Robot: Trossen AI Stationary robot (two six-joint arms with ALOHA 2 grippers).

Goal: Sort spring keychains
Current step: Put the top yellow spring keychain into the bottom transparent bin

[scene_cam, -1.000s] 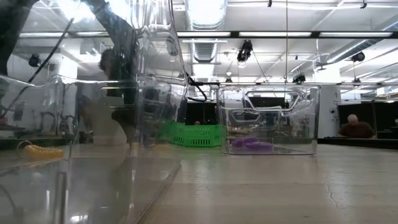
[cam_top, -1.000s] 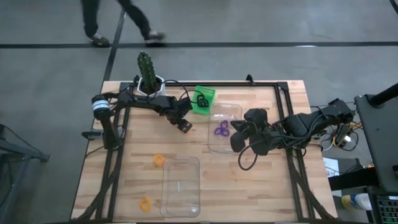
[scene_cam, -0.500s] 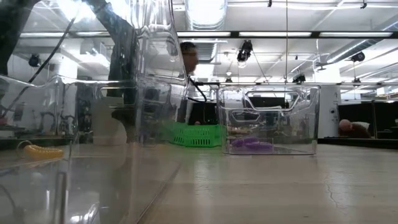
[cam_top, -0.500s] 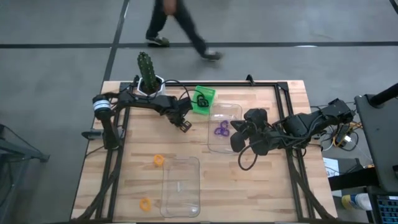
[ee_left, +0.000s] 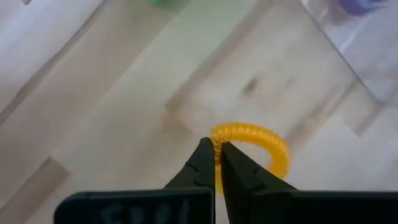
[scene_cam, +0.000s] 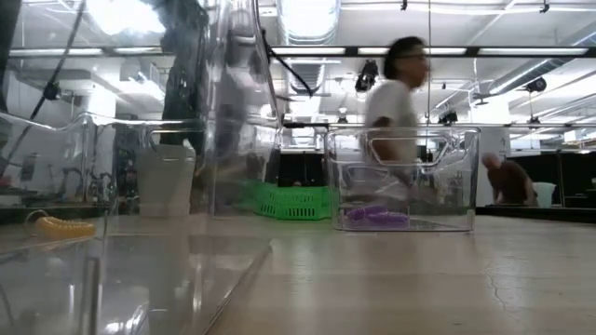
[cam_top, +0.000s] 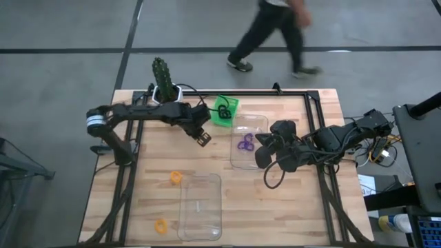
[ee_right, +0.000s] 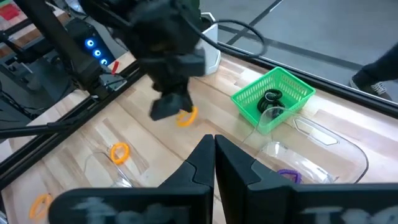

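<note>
Overhead, the left gripper (cam_top: 204, 139) sits left of centre in the upper half of the wooden table (cam_top: 310, 213), its fingers pinching an orange spring keychain (ee_left: 256, 148) lifted off the wood. The right gripper (cam_top: 260, 158) rests at centre right, fingers pressed together and empty, beside a clear tray (cam_top: 255, 122) holding purple keychains (cam_top: 244, 143). A green bin (cam_top: 224, 111) at upper centre holds black keychains (ee_right: 272, 98). Two more orange keychains (cam_top: 176, 178) lie at lower left beside a second clear tray (cam_top: 200, 207).
</note>
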